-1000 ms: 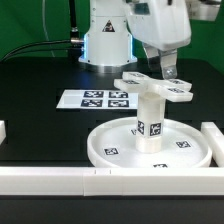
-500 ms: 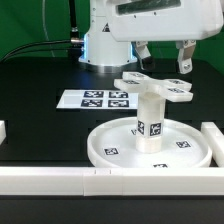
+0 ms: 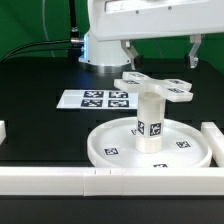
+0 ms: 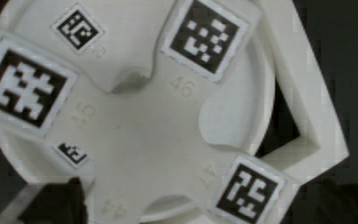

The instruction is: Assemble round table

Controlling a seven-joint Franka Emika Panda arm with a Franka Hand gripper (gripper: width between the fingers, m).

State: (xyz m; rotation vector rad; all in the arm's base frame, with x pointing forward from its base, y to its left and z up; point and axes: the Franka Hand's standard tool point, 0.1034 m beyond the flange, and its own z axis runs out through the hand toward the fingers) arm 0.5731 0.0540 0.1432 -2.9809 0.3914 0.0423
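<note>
Staying at about the same height over the flat white plastic cross-shaped piece (image 3: 155,88) as a second ago, the two-finger gripper (image 3: 161,58) is now hanging above it, turned so that both fingers are showing side by side. The cross-shaped piece is resting level on top of the short thick white plastic cylinder (image 3: 150,117), which is standing upright at the middle of the large round rimmed white disc (image 3: 112,150) on the black table (image 3: 40,120).

The arm is probably resetting its wrist for another twist of the cross-shaped piece onto the cylinder. To do that well, it should be coming straight down, centred over the hub, closing evenly on two opposite sides and turning without side push, so the cylinder is not tipping or unseating.

The jaws are standing spread wide, gripping nothing and touching nothing. In the wrist view the cross-shaped piece (image 4: 158,110) is filling the picture beneath them.
</note>
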